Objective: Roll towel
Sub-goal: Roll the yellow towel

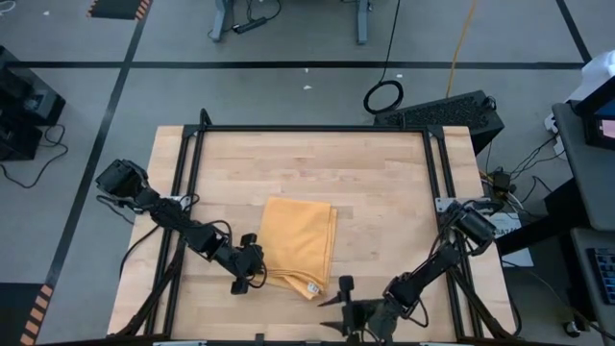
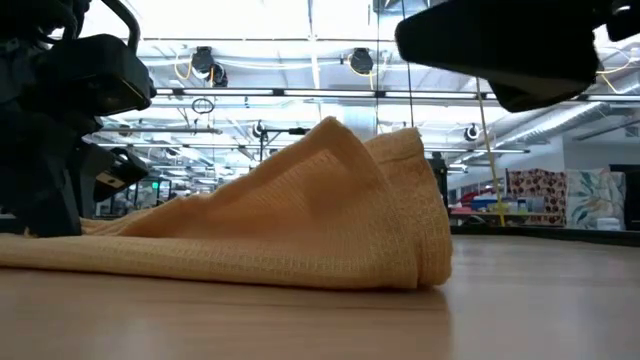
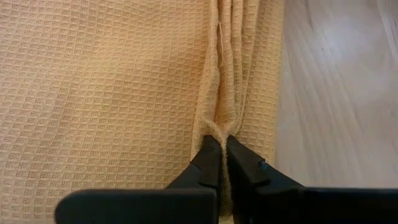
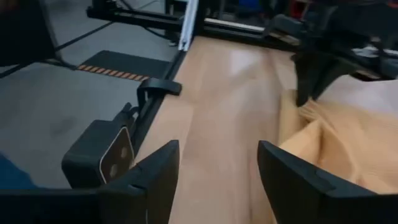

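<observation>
- In the overhead view, the towel (image 1: 300,245) is lying a little below the centre of the frame on the wooden table (image 1: 375,183). It is folded into a rough rectangle, with its long axis running from upper frame to lower frame and leaning slightly to the right.
- A small white tag (image 1: 312,286) is showing at the towel's lower right corner.
- The left gripper (image 1: 252,272) is sitting at the towel's lower left corner, in the lower middle of the overhead frame, with its arm reaching in from the left edge.
- In the left wrist view, the left gripper's fingers (image 3: 210,163) are closing tightly on a pinched ridge of towel (image 3: 112,93); the cloth is bunching into folds that run away from the fingertips toward the top of that frame.
- The right gripper (image 1: 344,288) is moving and opening at the bottom centre of the overhead frame, just right of the towel's lower right corner and not touching it.
- In the right wrist view its two fingers are standing wide apart with nothing between them, and the towel (image 4: 348,137) is lying ahead at the right of that frame.
- The left gripper is the nearer one and already has the cloth; the towel's length is stretching away from it toward the top of the overhead frame, so a roll would probably travel that way.
</observation>
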Controlling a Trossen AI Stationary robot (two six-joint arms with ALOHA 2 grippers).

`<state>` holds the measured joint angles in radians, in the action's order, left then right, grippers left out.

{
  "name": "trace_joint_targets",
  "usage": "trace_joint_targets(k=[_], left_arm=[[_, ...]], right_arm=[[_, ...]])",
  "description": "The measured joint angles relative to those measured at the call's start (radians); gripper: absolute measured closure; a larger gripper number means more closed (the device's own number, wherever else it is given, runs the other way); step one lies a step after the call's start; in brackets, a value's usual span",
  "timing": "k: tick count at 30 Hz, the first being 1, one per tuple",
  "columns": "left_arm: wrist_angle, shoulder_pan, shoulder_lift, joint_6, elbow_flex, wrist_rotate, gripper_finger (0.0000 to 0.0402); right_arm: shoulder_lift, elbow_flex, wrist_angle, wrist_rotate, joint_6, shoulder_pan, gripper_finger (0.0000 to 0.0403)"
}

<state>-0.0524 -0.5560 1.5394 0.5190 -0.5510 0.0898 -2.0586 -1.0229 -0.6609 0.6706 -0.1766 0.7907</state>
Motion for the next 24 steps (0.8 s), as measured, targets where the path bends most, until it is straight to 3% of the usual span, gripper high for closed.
trace_joint_targets(k=[8, 13, 15, 21, 24], left_arm=[[-0.003, 0.0, 0.001, 0.026, 0.0, 0.001, 0.039], [-0.003, 0.0, 0.001, 0.05, 0.0, 0.002, 0.039], [-0.004, 0.0, 0.001, 0.052, 0.0, 0.001, 0.039], [-0.014, 0.001, 0.002, 0.052, 0.002, 0.0, 0.039], [-0.02, 0.001, 0.002, 0.052, 0.002, 0.001, 0.0388]], right_arm=[[-0.007, 0.0, 0.004, -0.161, -0.016, -0.057, 0.0195], [-0.053, 0.0, -0.025, -0.198, 0.032, -0.086, 0.0195], [-0.072, 0.0, -0.025, -0.19, 0.032, -0.093, 0.0195], [-0.085, 0.0, -0.005, -0.003, 0.039, -0.098, 0.0195], [-0.085, 0.0, 0.028, 0.009, 0.014, -0.11, 0.0195]])
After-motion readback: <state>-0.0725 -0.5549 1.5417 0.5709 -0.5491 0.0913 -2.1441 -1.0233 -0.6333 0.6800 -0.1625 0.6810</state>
